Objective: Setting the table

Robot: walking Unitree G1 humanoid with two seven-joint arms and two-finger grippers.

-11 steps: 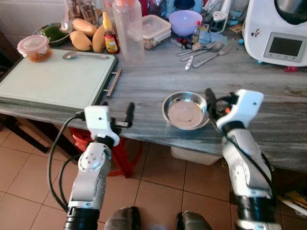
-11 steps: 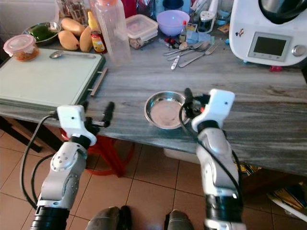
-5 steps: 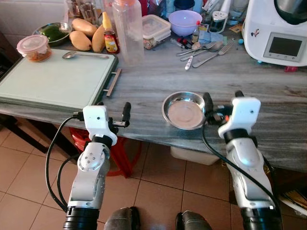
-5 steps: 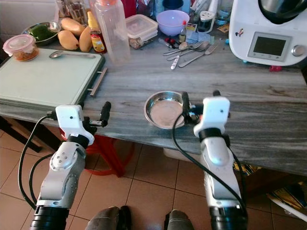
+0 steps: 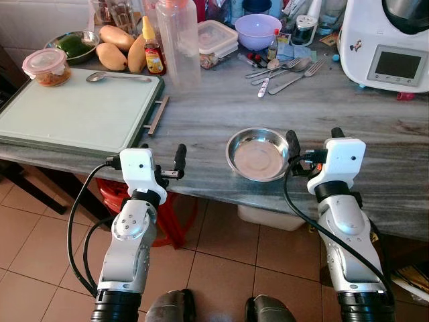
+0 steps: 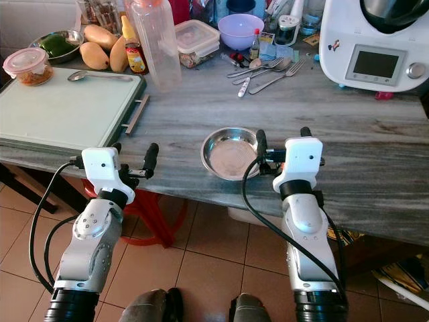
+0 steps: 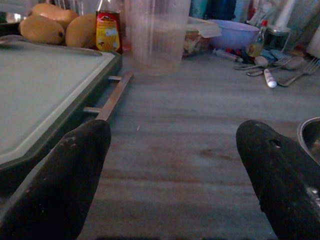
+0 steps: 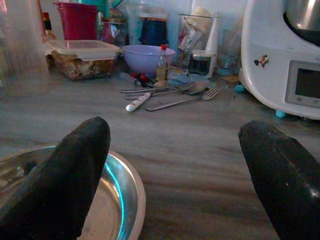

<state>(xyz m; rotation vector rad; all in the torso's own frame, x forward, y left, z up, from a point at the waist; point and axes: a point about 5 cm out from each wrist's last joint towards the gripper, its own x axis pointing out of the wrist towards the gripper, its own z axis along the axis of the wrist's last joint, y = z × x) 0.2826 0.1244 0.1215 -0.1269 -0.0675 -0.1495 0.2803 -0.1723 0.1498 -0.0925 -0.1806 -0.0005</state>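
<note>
Far left on the grey stone table (image 5: pixel 375 161): pale green cutting board (image 5: pixel 74 111) in its dark tray, metal spoon (image 5: pixel 100 76) on its back edge, mangoes (image 5: pixel 119 48) behind. Left gripper (image 5: pixel 161 153) hovers at the table's near edge, fingers wide apart, holding nothing; its wrist view adds the tall clear plastic jug (image 7: pixel 156 35) ahead. Centre: round steel bowl (image 5: pixel 258 154) near the front edge, empty. Right gripper (image 6: pixel 281 139) sits just right of the bowl, fingers spread wide, empty; one finger (image 8: pixel 55 175) overlaps the bowl rim, contact unclear. Right wrist view shows loose cutlery (image 8: pixel 170 95), lilac bowl (image 8: pixel 147 57), white kitchen appliance (image 8: pixel 282 55) close up.
</note>
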